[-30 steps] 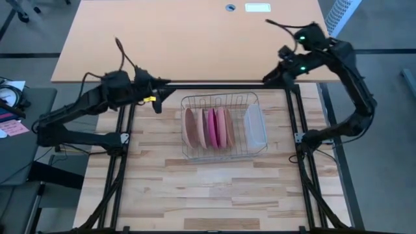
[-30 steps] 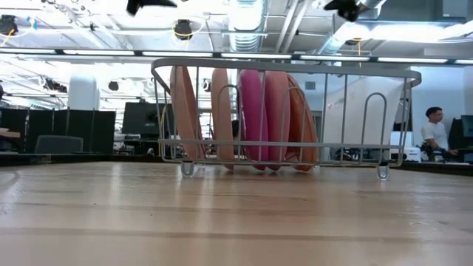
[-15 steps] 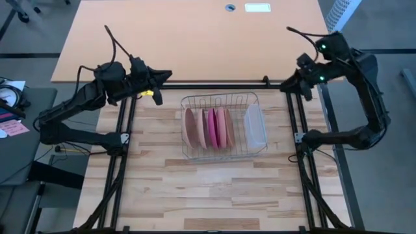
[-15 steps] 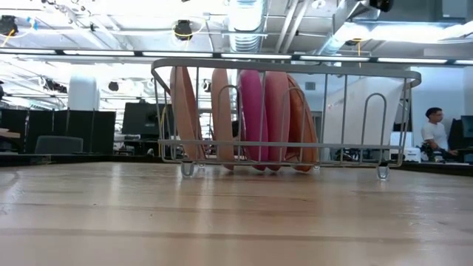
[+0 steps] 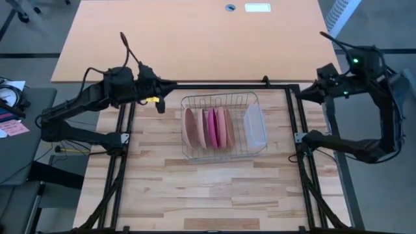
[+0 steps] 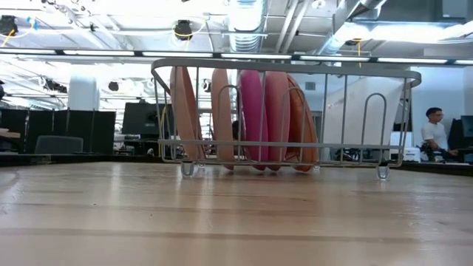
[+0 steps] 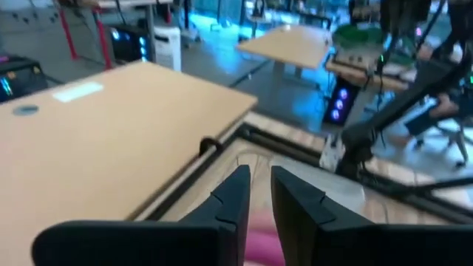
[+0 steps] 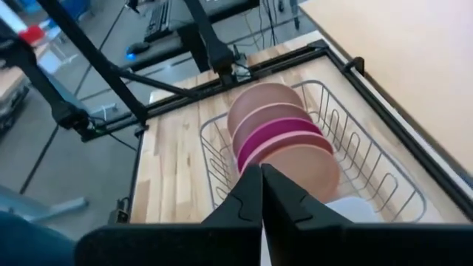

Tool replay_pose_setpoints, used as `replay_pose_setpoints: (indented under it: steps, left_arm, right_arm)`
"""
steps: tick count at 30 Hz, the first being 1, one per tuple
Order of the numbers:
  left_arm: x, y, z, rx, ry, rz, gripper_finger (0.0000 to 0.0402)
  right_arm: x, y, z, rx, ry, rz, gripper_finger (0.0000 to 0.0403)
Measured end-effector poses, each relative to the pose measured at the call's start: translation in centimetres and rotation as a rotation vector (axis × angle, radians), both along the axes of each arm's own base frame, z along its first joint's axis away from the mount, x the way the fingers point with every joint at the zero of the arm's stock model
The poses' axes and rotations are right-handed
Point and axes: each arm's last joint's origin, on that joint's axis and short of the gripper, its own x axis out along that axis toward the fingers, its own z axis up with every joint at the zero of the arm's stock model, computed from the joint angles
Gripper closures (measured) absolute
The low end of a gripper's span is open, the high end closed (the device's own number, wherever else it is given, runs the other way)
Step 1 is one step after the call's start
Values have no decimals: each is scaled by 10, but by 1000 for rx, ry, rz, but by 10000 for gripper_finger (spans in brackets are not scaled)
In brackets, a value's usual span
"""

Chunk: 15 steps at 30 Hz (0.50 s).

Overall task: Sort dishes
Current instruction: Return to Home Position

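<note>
**High, low and wrist views of the work table.** The round flat plastic plates (image 5: 209, 128) stood on edge, side by side, inside the silver wire rack (image 5: 220, 99). The rack rested near the middle of the pale wooden plank table (image 5: 195, 188). From table height the row read as five plates held upright between the rack's wires. The bright magenta plate (image 5: 212, 128) stood in the middle of the row. A salmon-orange plate (image 5: 189, 127) closed the end toward the left arm, set a little apart from its neighbours. The translucent rectangular tub (image 5: 255, 127) filled the rack's end toward the right arm, just beside the last plate.

The left gripper (image 5: 170, 84) hung over the black frame rail (image 5: 214, 85) at the table's rear edge. It was off the rack's rear corner on the left-arm side, apart from the rack and the plates. Its fingers (image 7: 235, 203) stood a narrow gap apart, with nothing between them.

The right gripper (image 5: 300, 95) hung at the table's rear corner on the right-arm side, well apart from the rack. Its fingers (image 8: 240, 207) were pressed together and held nothing.

A large tan desk (image 5: 188, 39) lay beyond the rear rail. In the low view a person (image 6: 436, 133) sat in the room behind, past the rack's tub end.
</note>
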Motion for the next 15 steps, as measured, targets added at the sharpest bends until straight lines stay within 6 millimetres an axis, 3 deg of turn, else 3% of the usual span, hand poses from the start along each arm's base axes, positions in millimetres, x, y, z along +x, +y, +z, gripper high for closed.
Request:
replay_pose_setpoints:
  steps: [8,15]
  left_arm:
    - [-1,-9,-12,90,136,-120,377]
    - [-5,-11,-54,63,5,-265,400]
  right_arm:
    - [-20,27,1,1,-69,-129,402]
    - [-24,33,-15,0,-272,-198,402]
